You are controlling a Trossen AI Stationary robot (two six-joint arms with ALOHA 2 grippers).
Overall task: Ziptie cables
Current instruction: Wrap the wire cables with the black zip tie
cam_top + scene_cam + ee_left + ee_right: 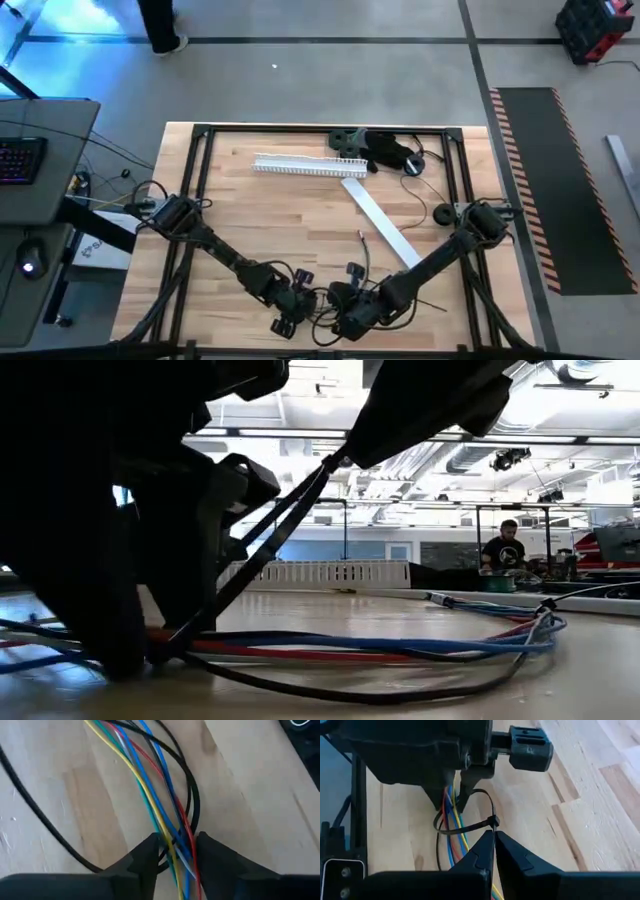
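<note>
The cables (167, 805) are a bundle of thin, round, flexible wires in blue, red, yellow, green, white and black insulation. They lie on the pale, grained wooden table (290, 215), at its near edge, between the two arms. The left gripper (176, 851) has its two dark, wedge-shaped fingers closed against the bundle from both sides. The right gripper (494, 836) is clenched on a thin black zip tie (465, 826), which forms a loop around the bundle just beside the left gripper's fingers.

The right wrist view and the low view show this loop. The low view alone shows the bundle's length: its long axis runs flat along the near edge of the table, away from the left gripper, with the wires converging at the far end.
</note>
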